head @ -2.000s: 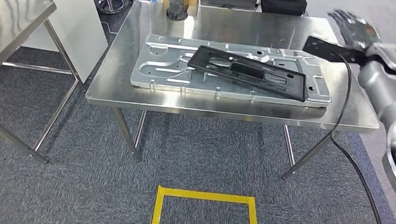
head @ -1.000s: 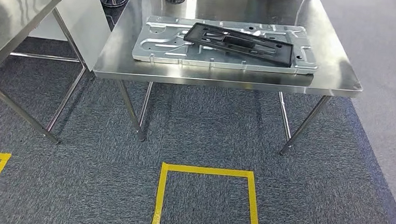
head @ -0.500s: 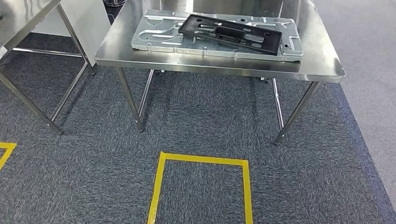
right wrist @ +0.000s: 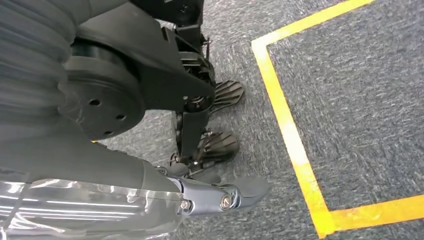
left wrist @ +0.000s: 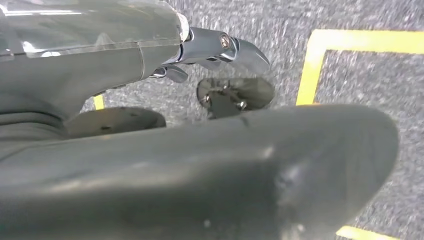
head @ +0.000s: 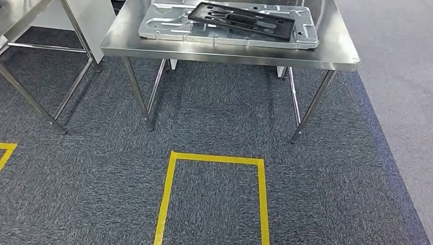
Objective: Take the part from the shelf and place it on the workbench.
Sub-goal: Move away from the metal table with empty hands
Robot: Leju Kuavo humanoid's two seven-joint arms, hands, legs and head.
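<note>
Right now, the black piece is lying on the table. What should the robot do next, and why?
Probably turn away for another part: the black part already lies on the silver plate on the workbench, and both arms hang over the carpet.

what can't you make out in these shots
- Black part and metal plate: small at the head view's top edge.
- Workbench: its far end is cut off there.
- Left hand: a blurred grey mass near the left wrist lens; its fingers are unclear.
- Right hand: partly behind its cover; its grip is unclear.
</note>
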